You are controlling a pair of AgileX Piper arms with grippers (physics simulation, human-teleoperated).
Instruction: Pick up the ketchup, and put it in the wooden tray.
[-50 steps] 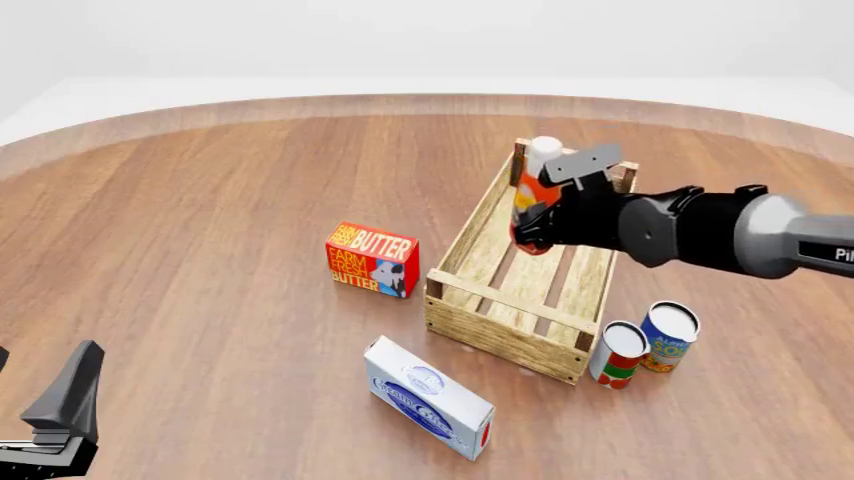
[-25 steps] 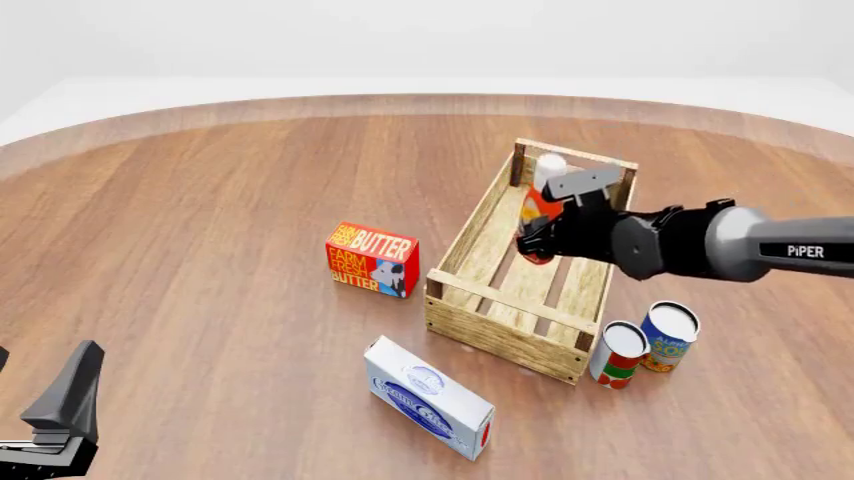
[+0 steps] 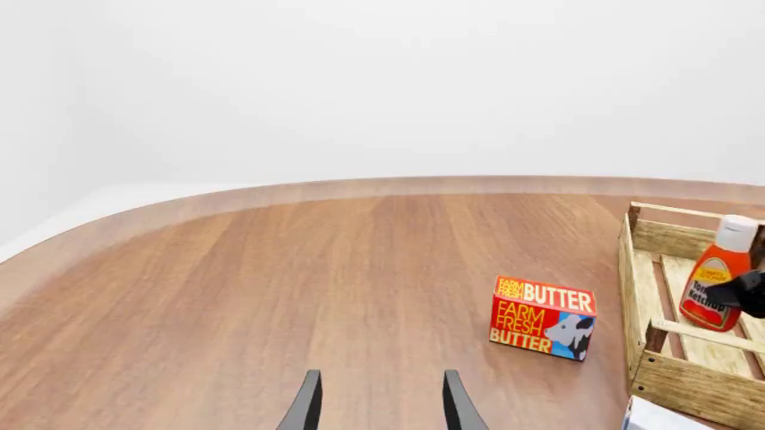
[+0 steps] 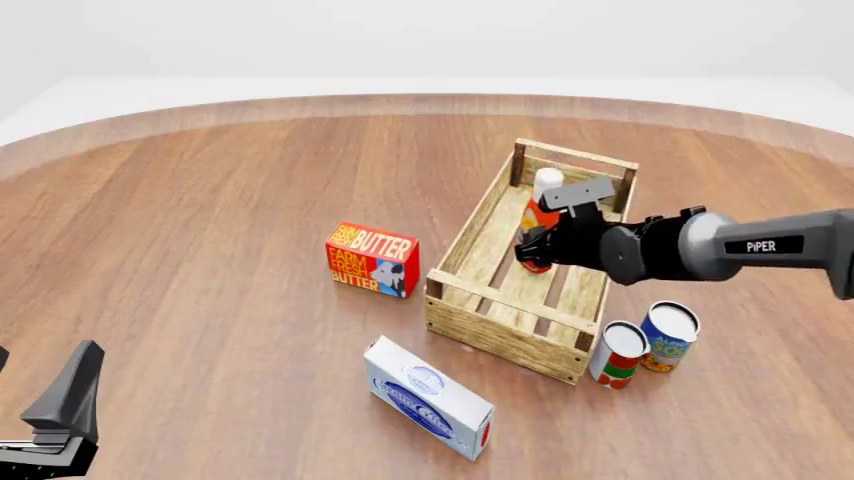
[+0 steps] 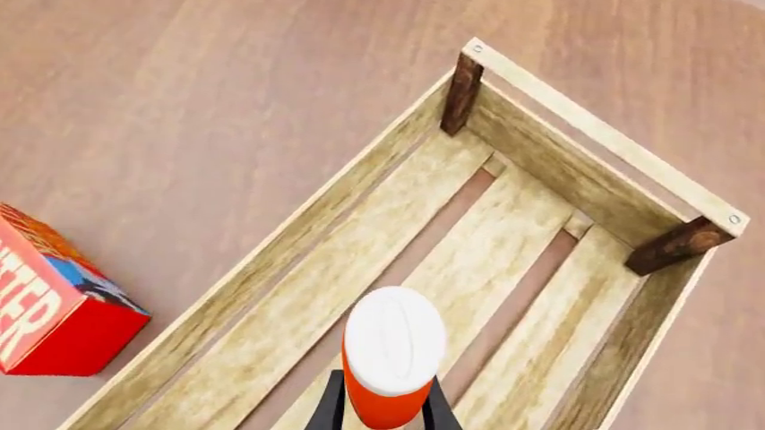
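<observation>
The ketchup [image 4: 539, 208], a slim red bottle with a white cap, stands nearly upright inside the wooden tray [image 4: 469, 232], near its middle. My right gripper [image 4: 550, 242] is shut on its lower body. In the right wrist view the cap [image 5: 393, 339] sits between the fingers [image 5: 328, 410], above the tray's slats [image 5: 306, 240]. The left wrist view shows the bottle [image 3: 715, 285] low in the tray [image 3: 697, 389]; I cannot tell if it touches the floor. My left gripper [image 4: 74, 392] is open and empty at the near left, fingers apart [image 3: 380, 408].
A red butter box [image 4: 372, 260] stands left of the tray and shows in the left wrist view [image 3: 542, 319]. A white and blue box [image 4: 427, 397] lies in front of the tray. Two cans [image 4: 619, 353] [image 4: 669, 336] stand by the tray's near right corner.
My right gripper has lowered the ketchup from above the tray's middle down into the tray. The left arm has not moved.
</observation>
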